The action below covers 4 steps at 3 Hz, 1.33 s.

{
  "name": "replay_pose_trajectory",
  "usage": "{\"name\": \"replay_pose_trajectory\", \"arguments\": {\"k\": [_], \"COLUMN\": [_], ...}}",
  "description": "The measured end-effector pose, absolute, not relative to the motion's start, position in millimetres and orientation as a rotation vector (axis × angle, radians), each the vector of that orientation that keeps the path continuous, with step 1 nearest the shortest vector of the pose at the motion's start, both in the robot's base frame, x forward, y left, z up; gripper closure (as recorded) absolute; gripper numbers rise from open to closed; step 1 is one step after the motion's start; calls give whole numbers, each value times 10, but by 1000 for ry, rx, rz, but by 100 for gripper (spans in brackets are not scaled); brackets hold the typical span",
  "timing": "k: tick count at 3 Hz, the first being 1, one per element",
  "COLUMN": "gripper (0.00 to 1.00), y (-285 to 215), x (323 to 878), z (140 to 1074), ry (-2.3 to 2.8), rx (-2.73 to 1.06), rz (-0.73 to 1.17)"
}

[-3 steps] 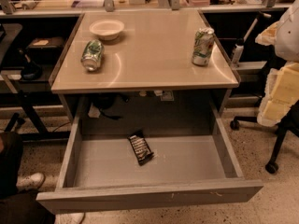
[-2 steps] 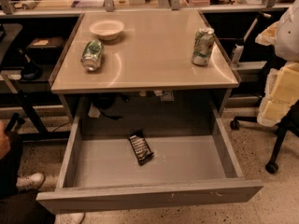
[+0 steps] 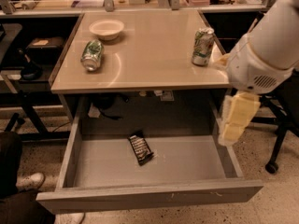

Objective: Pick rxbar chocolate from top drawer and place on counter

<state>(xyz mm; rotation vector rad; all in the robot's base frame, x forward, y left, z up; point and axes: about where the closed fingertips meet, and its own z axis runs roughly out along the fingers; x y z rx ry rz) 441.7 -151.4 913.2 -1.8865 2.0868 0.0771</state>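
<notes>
The rxbar chocolate (image 3: 141, 149) lies flat in its black wrapper on the grey floor of the open top drawer (image 3: 149, 196), near the middle and a little left. The beige counter (image 3: 149, 50) is above the drawer. My gripper (image 3: 236, 120) hangs from the white arm (image 3: 266, 50) at the right, over the drawer's right wall, well to the right of the bar and above it. It holds nothing that I can see.
On the counter are a white bowl (image 3: 106, 29) at the back left, a green can lying on its side (image 3: 92, 55) and an upright green can (image 3: 202, 46) at the right. A person's shoe (image 3: 29, 182) is at the lower left. A chair base (image 3: 273, 164) stands at the right.
My arm and gripper have swung in from the right edge and now hang over the drawer's right wall. The bar, cans and bowl have not moved.
</notes>
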Motion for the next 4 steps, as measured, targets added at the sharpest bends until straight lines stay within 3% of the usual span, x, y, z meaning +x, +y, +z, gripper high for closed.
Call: {"name": "replay_pose_trajectory", "arguments": {"k": [1, 4], "gripper": [0, 0], "y": [-1152, -836], "x": [4396, 4683], "z": [8887, 8314], "ry": [2005, 2015], "rx": [-1967, -1892], "rz": [187, 134]}}
